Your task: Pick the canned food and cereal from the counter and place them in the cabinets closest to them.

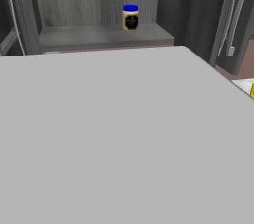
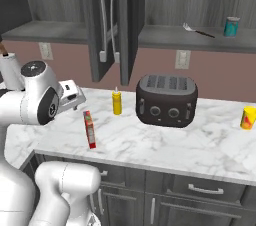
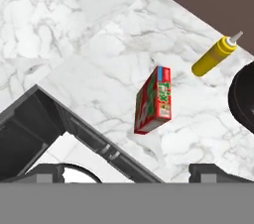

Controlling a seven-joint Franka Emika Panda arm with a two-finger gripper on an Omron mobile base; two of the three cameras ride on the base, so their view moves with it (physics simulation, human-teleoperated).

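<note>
Two items make up the job, and the can [image 2: 231, 26] already sits on a shelf of the open cabinets [image 2: 107, 25], right of the doors. On the counter [image 2: 200, 145] stand the toaster [image 2: 167, 101], then the cereal [image 2: 90, 129] upright near the front edge, and a yellow bottle [image 2: 116, 101] behind it. Above the box hangs the gripper [image 3: 126, 171], jaws wide and holding nothing. For a clean pick, it should probably come straight down, line its fingers across the box's thin faces, and close gently so the box does not tip.
</note>
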